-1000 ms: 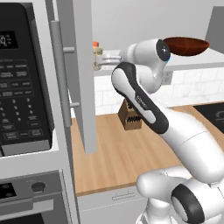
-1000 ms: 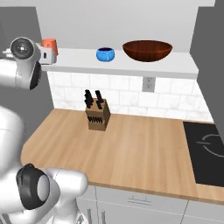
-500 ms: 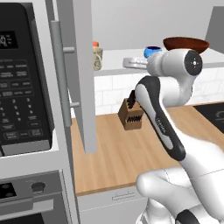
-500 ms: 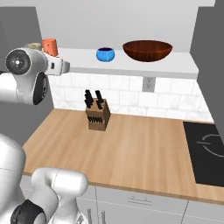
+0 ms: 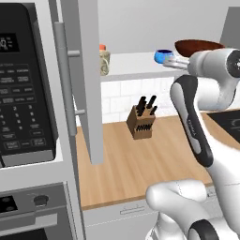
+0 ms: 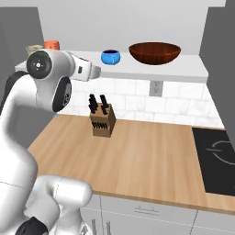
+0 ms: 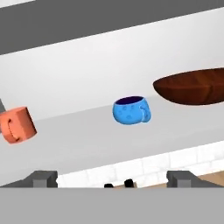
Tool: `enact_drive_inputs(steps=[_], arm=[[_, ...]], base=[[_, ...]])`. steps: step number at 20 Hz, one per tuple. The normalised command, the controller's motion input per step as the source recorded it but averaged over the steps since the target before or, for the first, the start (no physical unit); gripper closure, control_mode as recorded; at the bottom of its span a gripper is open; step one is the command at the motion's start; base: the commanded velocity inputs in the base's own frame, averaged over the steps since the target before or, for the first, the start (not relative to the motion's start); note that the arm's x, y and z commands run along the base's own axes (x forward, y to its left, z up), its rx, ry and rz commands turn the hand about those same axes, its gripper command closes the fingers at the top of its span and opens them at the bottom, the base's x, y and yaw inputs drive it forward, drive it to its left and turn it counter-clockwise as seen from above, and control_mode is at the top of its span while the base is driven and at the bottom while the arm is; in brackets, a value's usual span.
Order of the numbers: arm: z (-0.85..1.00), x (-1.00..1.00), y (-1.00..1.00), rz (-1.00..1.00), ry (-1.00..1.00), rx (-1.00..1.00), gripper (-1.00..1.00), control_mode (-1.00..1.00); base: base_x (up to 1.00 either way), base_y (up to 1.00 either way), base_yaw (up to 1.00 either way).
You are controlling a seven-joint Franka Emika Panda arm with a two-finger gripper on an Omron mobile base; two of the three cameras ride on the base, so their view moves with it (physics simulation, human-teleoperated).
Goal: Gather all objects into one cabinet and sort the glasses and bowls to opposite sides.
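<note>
In the left base view, you are seeing the arm rising from the lower right, its elbow folding up and its white forearm reaching level toward the shelf (image 5: pixel 136 63). The wrist is sitting just beside the blue cup (image 5: pixel 164 56), and the bowl (image 5: pixel 199 45) is showing above the forearm. The mug (image 5: pixel 104 62) is standing upright at the shelf's left end, with the orange cup (image 5: pixel 102 47) peeking out behind it. The knife block (image 5: pixel 142 121) is resting on the counter (image 5: pixel 140 164) below.

In the right base view, the arm is coming up on the left, its wrist pointing right along the shelf (image 6: pixel 183 71) front. The blue cup (image 6: pixel 110 57) and bowl (image 6: pixel 154 53) are standing near each other at mid-shelf, the orange cup (image 6: pixel 52 44) well apart at the left end.

In the hand view, the gripper (image 7: pixel 112 179) is holding nothing, its tips spread wide. The blue cup (image 7: pixel 132 110) is sitting upright, handle turned toward the bowl (image 7: pixel 194 86), which is lying with its broad span along the shelf. The orange cup (image 7: pixel 16 124) is looking tilted, possibly just from camera roll.
</note>
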Motion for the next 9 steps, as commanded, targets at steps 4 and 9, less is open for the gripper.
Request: enact_drive_inputs(steps=[4, 9], arm=[[0.00, -0.11, -0.82, -0.11, 0.00, -0.01, -1.00, -1.00], [0.00, -0.01, -0.50, -0.13, 0.00, -0.08, -1.00, -1.00]], base=[[0.00, 0.00, 0.00], [0.00, 0.00, 0.00]])
